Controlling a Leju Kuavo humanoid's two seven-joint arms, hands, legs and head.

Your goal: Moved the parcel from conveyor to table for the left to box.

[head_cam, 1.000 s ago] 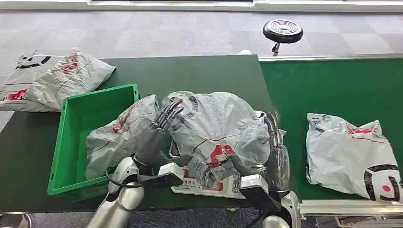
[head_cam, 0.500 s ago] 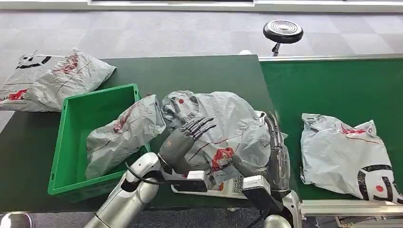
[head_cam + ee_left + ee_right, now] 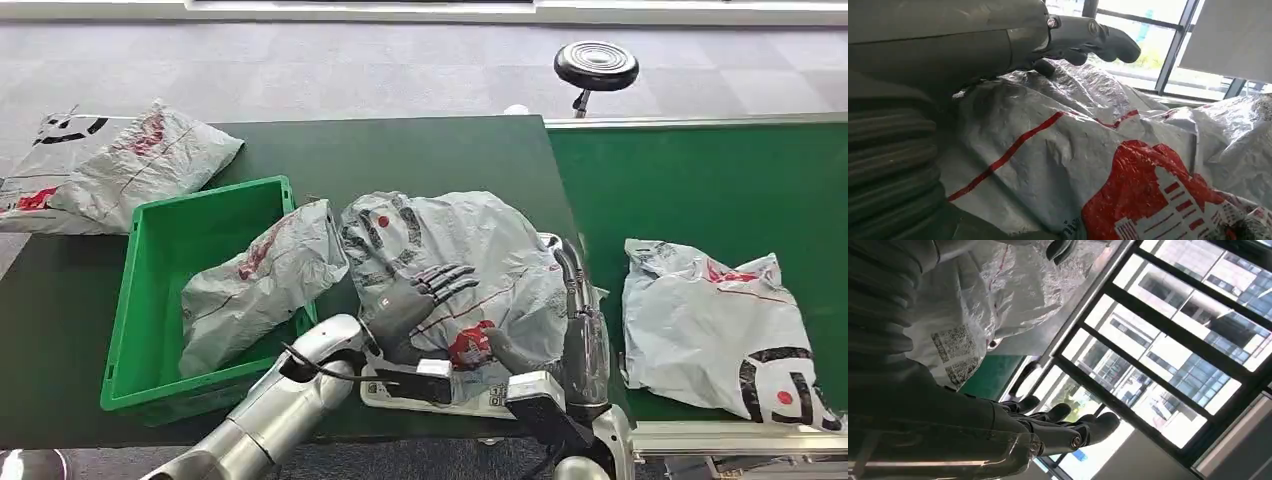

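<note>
On the table, crumpled grey red-printed parcel (image 3: 455, 265) under spread left hand (image 3: 415, 300).

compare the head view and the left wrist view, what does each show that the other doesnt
Head view alone: the green bin with a parcel slumped over its rim, two more parcels at the table's far left, one on the conveyor, and the right robot hand standing beside the middle parcel. Left wrist view alone: windows behind the scene. Shared: the left robot hand lying fingers apart on the big grey parcel with its red print.
</note>
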